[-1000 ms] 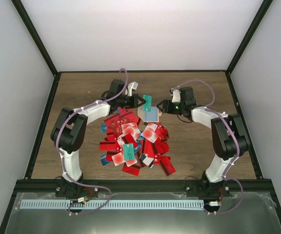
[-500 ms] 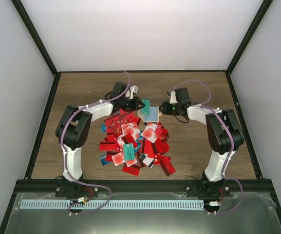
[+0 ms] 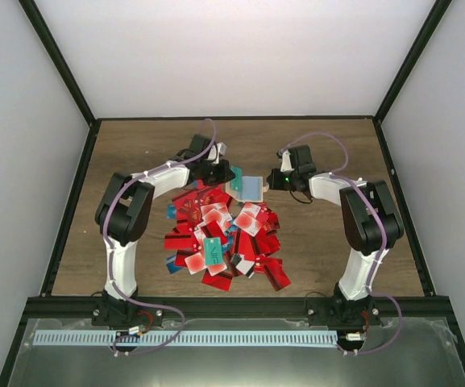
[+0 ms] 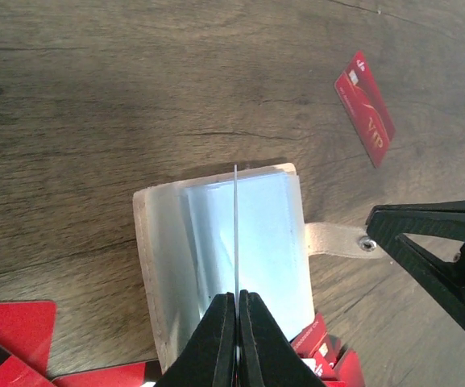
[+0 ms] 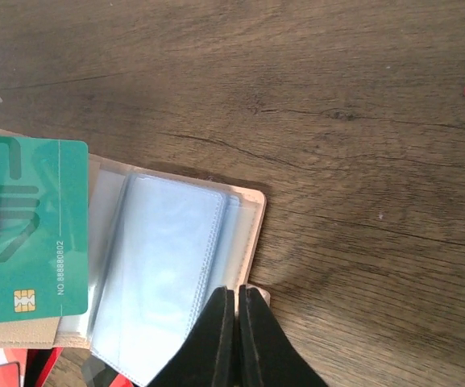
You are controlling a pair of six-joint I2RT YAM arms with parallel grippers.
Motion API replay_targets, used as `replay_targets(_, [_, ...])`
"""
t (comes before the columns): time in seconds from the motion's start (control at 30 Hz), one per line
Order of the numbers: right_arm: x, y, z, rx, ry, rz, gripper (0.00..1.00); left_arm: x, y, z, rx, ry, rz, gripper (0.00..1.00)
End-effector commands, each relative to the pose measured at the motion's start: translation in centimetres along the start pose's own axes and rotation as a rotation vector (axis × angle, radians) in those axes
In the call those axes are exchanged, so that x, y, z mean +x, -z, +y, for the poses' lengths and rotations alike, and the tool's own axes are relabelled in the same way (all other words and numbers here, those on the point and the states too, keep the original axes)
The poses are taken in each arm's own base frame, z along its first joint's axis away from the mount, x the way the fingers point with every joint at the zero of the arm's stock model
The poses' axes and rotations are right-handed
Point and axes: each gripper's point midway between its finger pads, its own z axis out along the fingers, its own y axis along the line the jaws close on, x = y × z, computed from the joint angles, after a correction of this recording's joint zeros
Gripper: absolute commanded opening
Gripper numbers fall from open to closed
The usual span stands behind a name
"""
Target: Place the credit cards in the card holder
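Observation:
The card holder (image 3: 249, 189) lies open on the table behind the pile of credit cards (image 3: 224, 238). Its clear sleeves (image 4: 240, 234) face up and its beige strap (image 4: 333, 239) points toward the right arm. My left gripper (image 4: 237, 300) is shut on a teal card (image 5: 31, 242), which shows only as a thin edge (image 4: 236, 230) above the sleeves in the left wrist view. My right gripper (image 5: 238, 294) is shut, its tips pinching the snap end of the strap (image 5: 258, 295). From above, the left gripper (image 3: 222, 172) and right gripper (image 3: 271, 182) flank the holder.
A lone red VIP card (image 4: 367, 109) lies on the wood beyond the holder. Red cards (image 4: 14, 330) from the pile reach the holder's near edge. Dark frame rails (image 3: 71, 201) border the wooden table on both sides.
The right gripper has moved in a little and shut on the holder's strap. The left gripper has brought the teal card lower, over the open sleeves.

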Motion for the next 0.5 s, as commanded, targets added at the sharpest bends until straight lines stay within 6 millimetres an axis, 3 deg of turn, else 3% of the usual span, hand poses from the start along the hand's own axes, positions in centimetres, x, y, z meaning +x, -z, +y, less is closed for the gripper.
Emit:
replay_targets(0.0, [0.2, -0.2, 0.1, 0.007, 0.011, 0.003, 0.01, 0.3, -0.6, 0.9, -0.050, 0.015, 0.022, 0.04])
replay_targets(0.47, [1.3, -0.9, 0.4, -0.038, 0.011, 0.031, 0.01, 0.7, -2.4, 0.8, 0.015, 0.096, 0.059, 0.04])
